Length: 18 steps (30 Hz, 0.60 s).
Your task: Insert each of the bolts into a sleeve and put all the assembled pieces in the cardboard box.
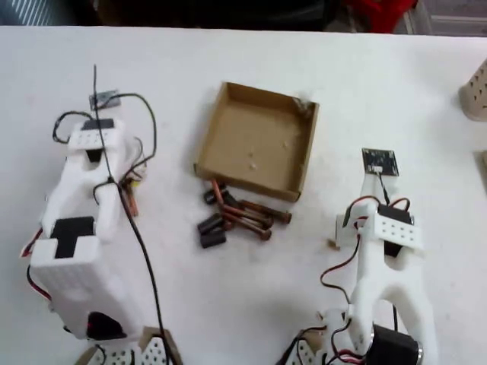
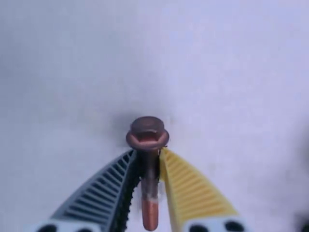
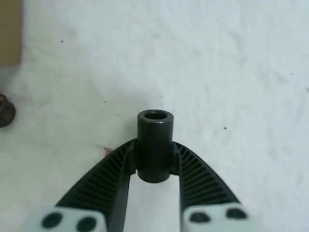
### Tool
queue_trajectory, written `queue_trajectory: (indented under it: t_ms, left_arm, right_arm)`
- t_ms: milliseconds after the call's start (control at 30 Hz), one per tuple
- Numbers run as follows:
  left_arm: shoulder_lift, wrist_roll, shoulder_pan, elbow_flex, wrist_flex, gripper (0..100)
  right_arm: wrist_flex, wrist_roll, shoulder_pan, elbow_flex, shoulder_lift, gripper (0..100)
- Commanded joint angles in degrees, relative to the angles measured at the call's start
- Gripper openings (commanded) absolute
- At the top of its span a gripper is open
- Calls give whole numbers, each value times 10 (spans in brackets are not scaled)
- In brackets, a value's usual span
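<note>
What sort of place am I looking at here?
Probably a robotics lab bench: a left arm and right arm with bare wires stand on a white table, with bolts and sleeves by a cardboard box.

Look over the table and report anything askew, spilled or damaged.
The cardboard box sits at a slant, and its far corner looks ragged, perhaps torn. Loose bolts and sleeves lie heaped beside its near wall.
</note>
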Motion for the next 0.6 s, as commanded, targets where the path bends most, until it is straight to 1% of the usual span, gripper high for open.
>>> queue_trajectory:
  t_ms: [0,233,400,567]
  left_arm:
    - [-11,12,18,9,-47,153]
    - [-7,12,16,8,-52,161]
    - [-6,12,16,8,-70,160]
    - [4,12,16,-9,-71,87]
  right_arm:
    - [-5,6,2,-4,-10,17]
    - [-4,7,1,-4,-10,17]
    - [-3,7,1,-4,-10,17]
    - [-3,7,1,-4,-10,17]
